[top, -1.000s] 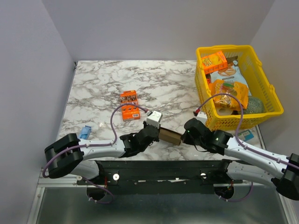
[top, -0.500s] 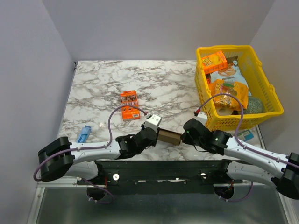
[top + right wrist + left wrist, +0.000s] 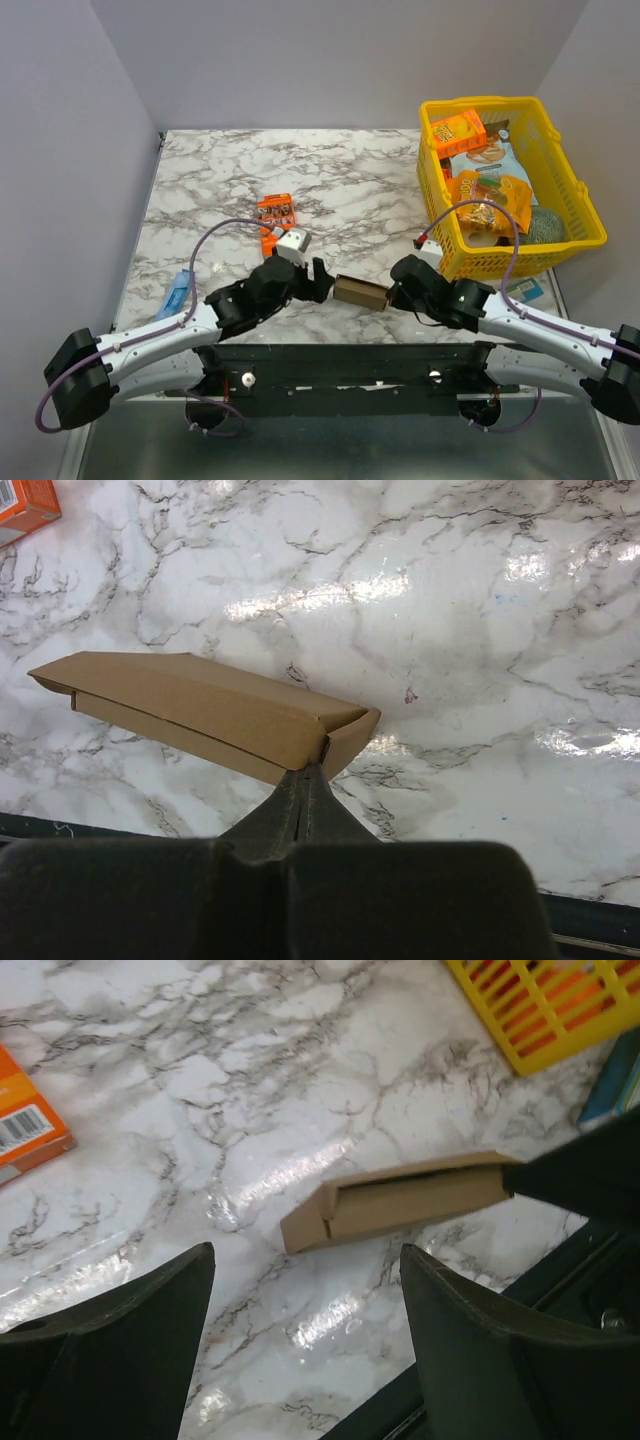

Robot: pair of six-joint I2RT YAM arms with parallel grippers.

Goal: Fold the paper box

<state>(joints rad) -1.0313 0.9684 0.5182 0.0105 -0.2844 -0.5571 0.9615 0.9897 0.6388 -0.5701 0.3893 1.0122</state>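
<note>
Brown paper box (image 3: pixel 360 292): held up above marble table (image 3: pixel 350 180) near front edge, long axis left-right, left end slightly farther back and free; no print visible. Right gripper (image 3: pixel 397 290): fingers pressed together on box's right end flap. Left gripper (image 3: pixel 318 282): fingers spread, just left of box, not touching. Blue packet (image 3: pixel 177 292): far left edge. Orange pack (image 3: pixel 277 226): behind left gripper, barcode showing, text unreadable. Yellow basket (image 3: pixel 540 262): right rear, snack bags inside, lettering illegible
</note>
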